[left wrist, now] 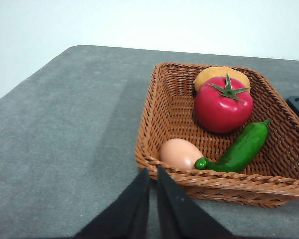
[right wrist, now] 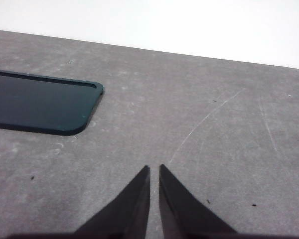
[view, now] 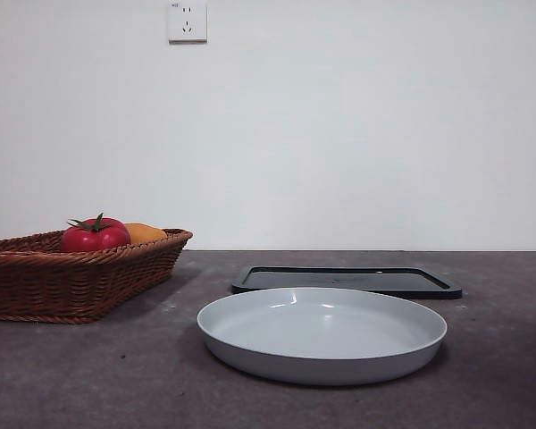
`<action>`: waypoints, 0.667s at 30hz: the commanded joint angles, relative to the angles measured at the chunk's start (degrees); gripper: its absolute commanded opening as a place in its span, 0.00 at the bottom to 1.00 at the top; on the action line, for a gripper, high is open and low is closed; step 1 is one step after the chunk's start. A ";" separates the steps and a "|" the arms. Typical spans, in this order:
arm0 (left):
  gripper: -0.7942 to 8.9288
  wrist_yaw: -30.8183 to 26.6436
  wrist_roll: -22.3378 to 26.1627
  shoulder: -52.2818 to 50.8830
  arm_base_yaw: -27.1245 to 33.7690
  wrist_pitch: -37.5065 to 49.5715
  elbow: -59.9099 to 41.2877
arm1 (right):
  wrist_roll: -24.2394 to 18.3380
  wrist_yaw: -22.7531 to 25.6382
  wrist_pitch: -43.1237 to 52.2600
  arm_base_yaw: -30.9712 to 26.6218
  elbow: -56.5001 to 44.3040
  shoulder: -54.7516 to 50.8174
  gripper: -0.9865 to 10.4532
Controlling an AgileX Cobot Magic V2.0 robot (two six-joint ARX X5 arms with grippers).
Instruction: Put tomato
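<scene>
The red tomato [view: 95,234] with its green stem lies in a brown wicker basket [view: 36,281] at the left of the table. In the left wrist view the tomato [left wrist: 223,104] sits at the basket's [left wrist: 154,107] far side. My left gripper [left wrist: 153,172] is shut and empty, just outside the basket's near rim. My right gripper [right wrist: 154,168] is shut and empty over bare table, apart from everything. Neither gripper shows in the front view.
An orange fruit [left wrist: 219,74], a green cucumber [left wrist: 241,148] and an egg [left wrist: 180,153] share the basket. A light grey plate [view: 322,332] stands front centre. A black flat tray [view: 348,281] lies behind it; its corner shows in the right wrist view [right wrist: 40,104].
</scene>
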 commanded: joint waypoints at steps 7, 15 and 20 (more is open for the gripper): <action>0.11 0.31 0.42 -0.07 0.04 -0.33 -1.16 | -0.26 -0.02 0.61 -0.02 -0.26 -0.09 0.11; 0.11 0.31 -1.25 -0.07 0.04 0.90 -1.16 | 3.28 -0.74 2.25 -0.02 -0.26 -0.09 0.11; 0.10 1.05 -4.61 -0.07 0.00 2.80 -1.14 | 8.39 -1.53 3.28 -0.02 -0.26 -0.09 0.10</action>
